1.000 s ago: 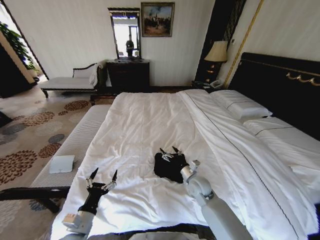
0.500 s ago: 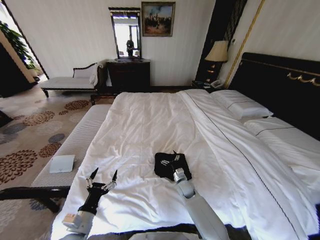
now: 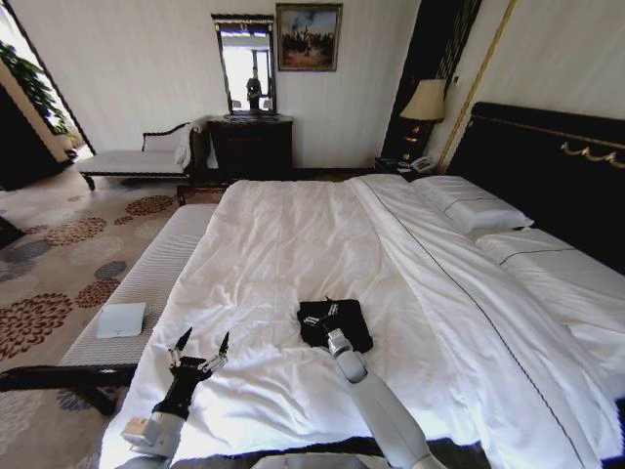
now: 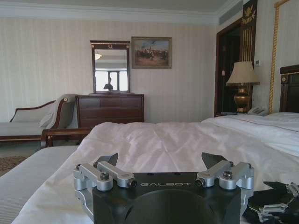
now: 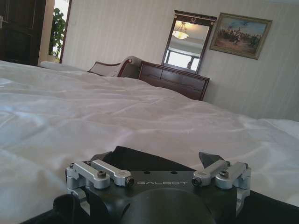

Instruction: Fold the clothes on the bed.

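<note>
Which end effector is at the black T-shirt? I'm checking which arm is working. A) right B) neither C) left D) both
A: the right end effector sits open over the folded black T-shirt on the bed, while the left end effector hovers open near the bed's edge, apart from the shirt.

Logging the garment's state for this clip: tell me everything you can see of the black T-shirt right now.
The black T-shirt lies on the white sheet of the bed, toward the near side and roughly midway between foot and headboard. It looks like soft dark cloth gathered into a small, compact, roughly squarish bundle, not spread out; sleeves and neckline cannot be made out. The right claw sits over it, open, fingers spread low above the cloth; actual contact cannot be confirmed. The left claw hovers open, apart from it.
</note>
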Tool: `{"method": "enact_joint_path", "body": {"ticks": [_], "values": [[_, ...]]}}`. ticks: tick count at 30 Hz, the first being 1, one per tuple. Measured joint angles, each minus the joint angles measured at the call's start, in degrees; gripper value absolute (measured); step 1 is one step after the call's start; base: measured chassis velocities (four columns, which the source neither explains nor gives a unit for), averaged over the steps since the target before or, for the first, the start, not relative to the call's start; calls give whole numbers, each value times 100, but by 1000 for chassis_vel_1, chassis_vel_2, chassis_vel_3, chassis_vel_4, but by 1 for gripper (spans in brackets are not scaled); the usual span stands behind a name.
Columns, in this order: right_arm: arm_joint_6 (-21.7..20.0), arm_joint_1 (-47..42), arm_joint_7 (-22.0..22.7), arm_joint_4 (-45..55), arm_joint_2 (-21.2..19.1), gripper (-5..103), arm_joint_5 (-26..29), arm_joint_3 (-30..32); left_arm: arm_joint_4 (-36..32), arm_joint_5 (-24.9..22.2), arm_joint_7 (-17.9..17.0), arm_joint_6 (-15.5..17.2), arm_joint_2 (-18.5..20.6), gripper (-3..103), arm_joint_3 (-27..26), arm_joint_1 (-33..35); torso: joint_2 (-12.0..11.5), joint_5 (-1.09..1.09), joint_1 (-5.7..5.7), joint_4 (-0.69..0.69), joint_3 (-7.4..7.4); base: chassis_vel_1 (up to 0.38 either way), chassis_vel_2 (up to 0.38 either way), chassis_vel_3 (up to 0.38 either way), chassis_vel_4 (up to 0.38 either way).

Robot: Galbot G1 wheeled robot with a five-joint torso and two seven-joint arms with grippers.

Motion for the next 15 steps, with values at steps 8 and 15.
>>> {"method": "enact_joint_path", "body": {"ticks": [8,15], "values": [[-70,-336,-10,840,-207,100,533,161,0,0,0,0,0,100,0,0,0,0,0,-1,0,0,0,0,0],[50,-711,-24,979,-455,100,701,521,0,0,0,0,0,100,0,0,0,0,0,-2,0,0,0,0,0]]}}
